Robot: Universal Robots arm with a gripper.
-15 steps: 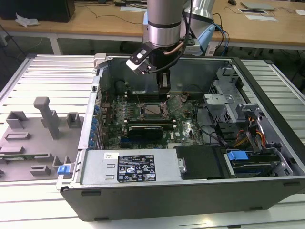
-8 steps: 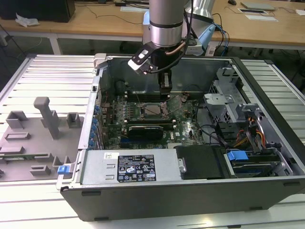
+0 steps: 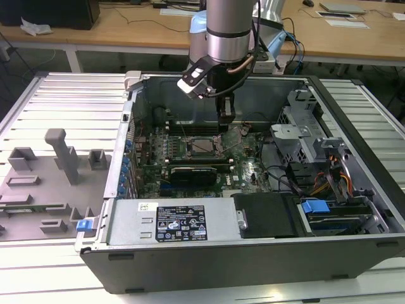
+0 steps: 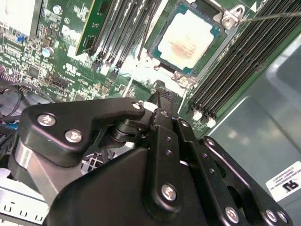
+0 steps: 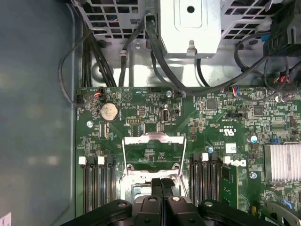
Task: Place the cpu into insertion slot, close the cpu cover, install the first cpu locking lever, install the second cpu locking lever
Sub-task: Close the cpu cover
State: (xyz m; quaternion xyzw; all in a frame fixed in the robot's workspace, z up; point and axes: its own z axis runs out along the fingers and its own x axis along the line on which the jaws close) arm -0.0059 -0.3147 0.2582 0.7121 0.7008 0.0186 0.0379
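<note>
Jaws pressed together beside the open cpu cover (image 5: 153, 139), cpu (image 4: 188, 40) already in the insertion slot (image 3: 189, 147)

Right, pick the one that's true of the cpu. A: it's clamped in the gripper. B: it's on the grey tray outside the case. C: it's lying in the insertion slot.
C: in the second wrist view the cpu lies flat inside the insertion slot, pale top facing up.
</note>
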